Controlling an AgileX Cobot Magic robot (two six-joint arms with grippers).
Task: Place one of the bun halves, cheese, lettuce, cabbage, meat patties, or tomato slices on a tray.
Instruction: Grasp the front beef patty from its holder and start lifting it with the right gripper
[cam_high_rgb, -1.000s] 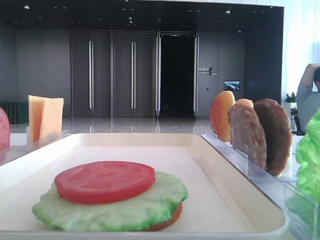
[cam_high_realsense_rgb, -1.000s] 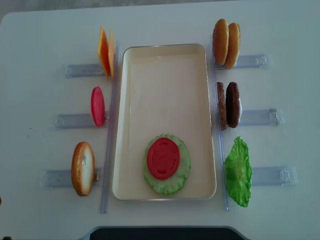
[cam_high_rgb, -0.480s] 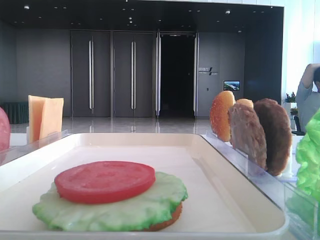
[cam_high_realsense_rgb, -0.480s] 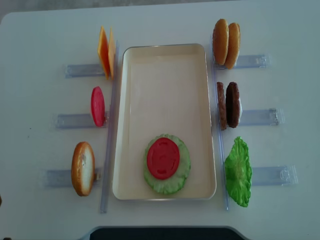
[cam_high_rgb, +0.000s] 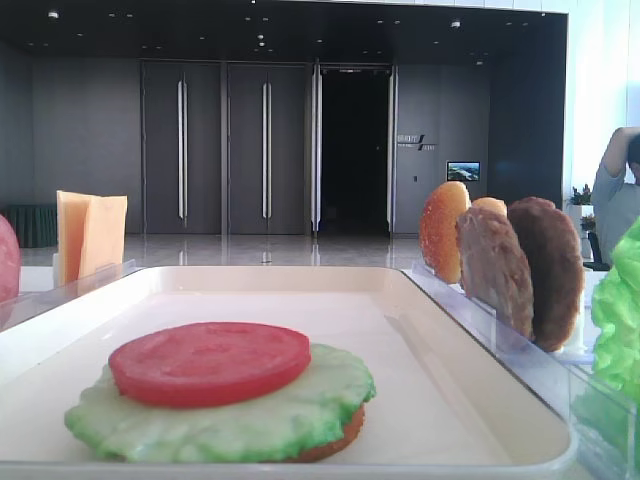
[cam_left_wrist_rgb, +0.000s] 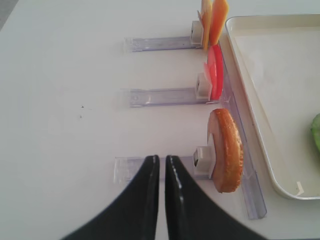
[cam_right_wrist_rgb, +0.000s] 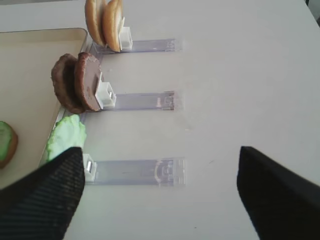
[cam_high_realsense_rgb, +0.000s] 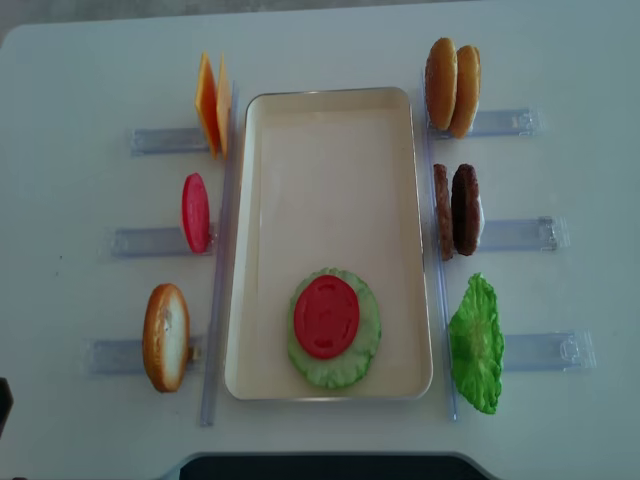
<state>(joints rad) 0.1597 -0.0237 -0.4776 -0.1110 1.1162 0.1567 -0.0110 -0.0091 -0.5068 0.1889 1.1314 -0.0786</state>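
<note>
On the cream tray (cam_high_realsense_rgb: 330, 95) lies a stack: a tomato slice (cam_high_realsense_rgb: 326, 316) on lettuce (cam_high_realsense_rgb: 362, 348) on a bun half (cam_high_rgb: 335, 447). Two meat patties stand upright in a clear holder right of the tray, the greyish one (cam_high_realsense_rgb: 441, 212) nearer the tray and the darker one (cam_high_realsense_rgb: 465, 208) beside it. My right gripper (cam_right_wrist_rgb: 159, 150) hangs open and empty above the table, right of the patties (cam_right_wrist_rgb: 62, 85). My left gripper (cam_left_wrist_rgb: 162, 160) is shut with nothing in it, just left of an upright bun half (cam_left_wrist_rgb: 227, 150).
Clear acrylic holders line both sides of the tray. On the left stand cheese slices (cam_high_realsense_rgb: 212, 102), a tomato slice (cam_high_realsense_rgb: 195, 212) and a bun half (cam_high_realsense_rgb: 165, 336). On the right stand two bun halves (cam_high_realsense_rgb: 452, 86) and a lettuce leaf (cam_high_realsense_rgb: 477, 343).
A dark tip at the lower left edge of the overhead view shows slightly more. Nothing on the table has moved.
</note>
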